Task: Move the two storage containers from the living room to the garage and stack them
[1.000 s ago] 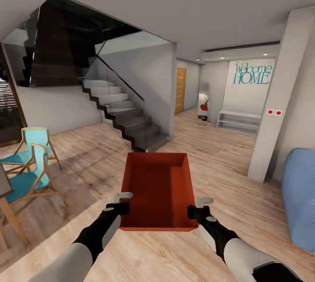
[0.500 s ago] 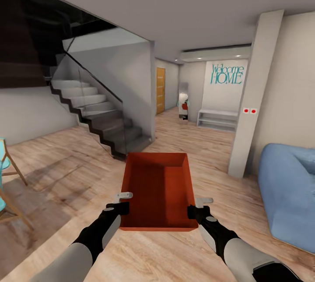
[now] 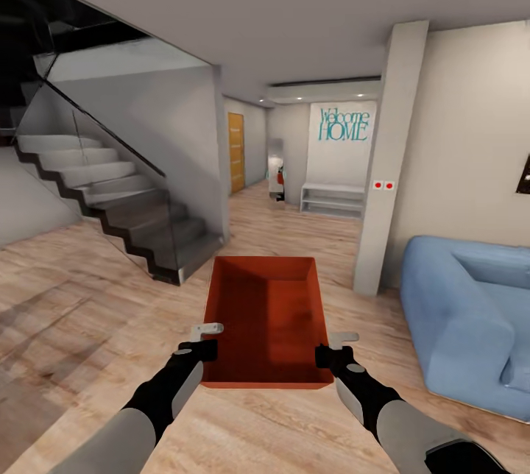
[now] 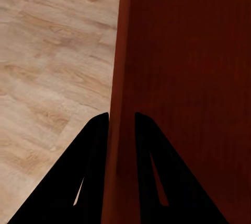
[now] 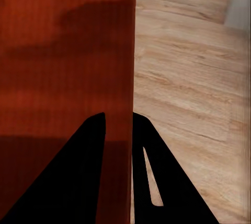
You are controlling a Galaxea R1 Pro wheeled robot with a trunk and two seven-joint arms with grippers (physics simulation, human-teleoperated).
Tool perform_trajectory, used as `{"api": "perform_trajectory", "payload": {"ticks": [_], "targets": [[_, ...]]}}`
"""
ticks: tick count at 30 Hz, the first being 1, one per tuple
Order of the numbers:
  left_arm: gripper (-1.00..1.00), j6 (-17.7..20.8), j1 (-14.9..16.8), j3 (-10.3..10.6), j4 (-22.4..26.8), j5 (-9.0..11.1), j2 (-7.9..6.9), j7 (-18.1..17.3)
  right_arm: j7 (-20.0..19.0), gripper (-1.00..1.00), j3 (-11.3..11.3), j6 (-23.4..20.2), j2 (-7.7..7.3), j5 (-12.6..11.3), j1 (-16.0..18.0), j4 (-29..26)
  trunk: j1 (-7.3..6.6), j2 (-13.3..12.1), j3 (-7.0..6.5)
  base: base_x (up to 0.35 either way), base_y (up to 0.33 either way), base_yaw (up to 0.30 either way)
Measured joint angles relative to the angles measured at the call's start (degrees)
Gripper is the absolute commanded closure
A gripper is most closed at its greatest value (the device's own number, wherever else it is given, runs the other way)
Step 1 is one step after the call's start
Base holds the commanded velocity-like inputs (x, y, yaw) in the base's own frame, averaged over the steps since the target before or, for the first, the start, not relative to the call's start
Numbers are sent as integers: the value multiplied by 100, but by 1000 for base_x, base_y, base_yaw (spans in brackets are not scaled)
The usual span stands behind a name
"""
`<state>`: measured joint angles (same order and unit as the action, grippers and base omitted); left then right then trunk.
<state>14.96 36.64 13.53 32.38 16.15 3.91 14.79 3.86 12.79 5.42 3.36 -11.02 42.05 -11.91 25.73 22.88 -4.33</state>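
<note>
I hold one orange-red storage container [image 3: 266,319] in front of me, above the light wood-plank floor of the living room. My left gripper [image 3: 207,342] is shut on its left wall near the front corner, and my right gripper [image 3: 329,347] is shut on its right wall. In the left wrist view the two black fingers [image 4: 97,156] pinch the thin red wall [image 4: 121,78] of the storage container. The right wrist view shows the same pinch, black fingers [image 5: 91,151] on either side of the wall [image 5: 128,67] of the storage container. The bin is empty.
A blue sofa [image 3: 471,312] stands close on my right. A grey pillar [image 3: 383,165] rises ahead right. A staircase [image 3: 110,202] with a glass rail fills the left. A hallway with a wooden door [image 3: 235,152] and a white bench [image 3: 333,199] lies straight ahead.
The whole view has swung to the right: the stairs slid left, the teal chairs left the picture, more of the blue sofa came in. Both grippers keep the same hold on the container.
</note>
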Motion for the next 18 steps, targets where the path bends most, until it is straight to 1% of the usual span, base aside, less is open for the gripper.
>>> {"api": "perform_trajectory", "payload": {"ticks": [5,18], "targets": [[100,3,-2,-2,2,3,-1,2,-1,100,-3,-7,2,6,1,-1,0,0,0,323,0,-70],[100,5,-2,3,4,7,0,3,-7,100,-19,-6,0,21,2,1,0,0,0,322,0,-2]]}}
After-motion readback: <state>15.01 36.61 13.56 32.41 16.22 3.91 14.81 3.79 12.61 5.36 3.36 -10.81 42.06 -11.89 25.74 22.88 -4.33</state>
